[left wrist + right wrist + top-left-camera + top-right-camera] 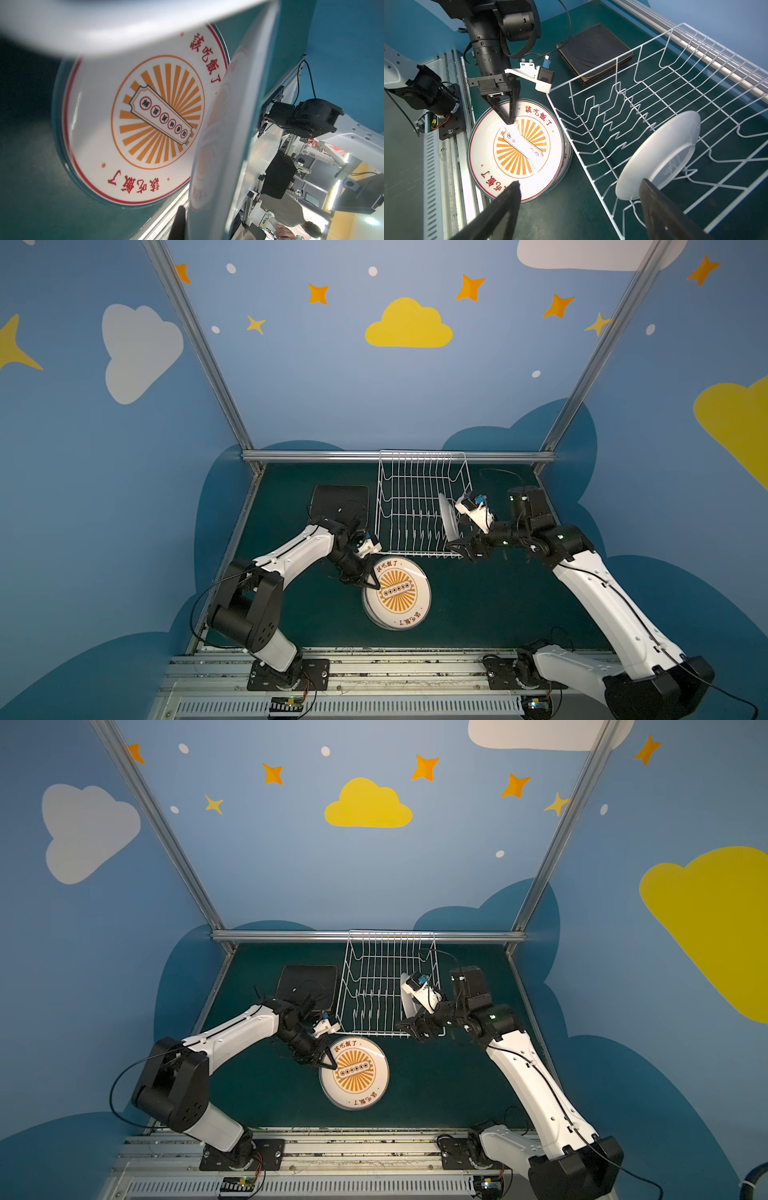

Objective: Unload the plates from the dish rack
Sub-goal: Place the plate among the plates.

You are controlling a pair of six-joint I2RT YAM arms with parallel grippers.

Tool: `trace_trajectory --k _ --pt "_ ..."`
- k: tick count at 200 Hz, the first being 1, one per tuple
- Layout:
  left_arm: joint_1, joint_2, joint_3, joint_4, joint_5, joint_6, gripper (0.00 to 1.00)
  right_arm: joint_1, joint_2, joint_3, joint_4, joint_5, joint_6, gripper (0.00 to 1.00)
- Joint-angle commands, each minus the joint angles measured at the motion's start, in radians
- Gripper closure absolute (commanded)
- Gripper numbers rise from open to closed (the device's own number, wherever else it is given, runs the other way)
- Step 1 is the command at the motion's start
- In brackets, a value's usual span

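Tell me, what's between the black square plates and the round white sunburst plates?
The black left gripper, pinching the top round plate, and its white wrist camera, seen in the right wrist view.

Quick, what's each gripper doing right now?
Left gripper: closed on the rim of a round white plate with an orange sunburst print.
Right gripper: open, holding nothing.

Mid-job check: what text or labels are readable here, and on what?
"該吃飯了": red, twice around the rim of the top round plate.
Six circled characters on its centre banner: too small or blurred to read.
Racked plate: nothing readable.
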Motion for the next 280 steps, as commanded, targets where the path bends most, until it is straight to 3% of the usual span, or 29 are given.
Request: trace_trajectory --k 1,59,143,205,240,280 --pt "-0.001 0.045 -0.007 -0.01 0.003 -0.008 0.97 0.008 -0.001 -0.005 -0.006 0.018 -0.006 0.11" --pt "-0.001 0.093 0.009 -0.039 -0.005 0.006 0.97 0.023 0.0 -0.002 0.015 0.025 0.008 0.11" --pt "-0.033 0.035 0.077 -0.222 0.007 0.064 0.97 0.026 0.009 -0.007 0.037 0.026 0.005 0.11" --pt "-0.032 0.098 0.085 -0.232 -0.031 0.067 0.97 0.028 0.001 -0.017 0.039 0.037 -0.003 0.11" --pt "-0.015 0.129 0.088 -0.225 -0.072 0.058 0.92 0.027 -0.008 -0.025 0.041 0.042 0.001 0.11" --pt "-0.01 0.105 0.094 -0.243 -0.079 0.066 0.92 0.027 -0.021 -0.032 0.05 0.047 0.005 0.11"
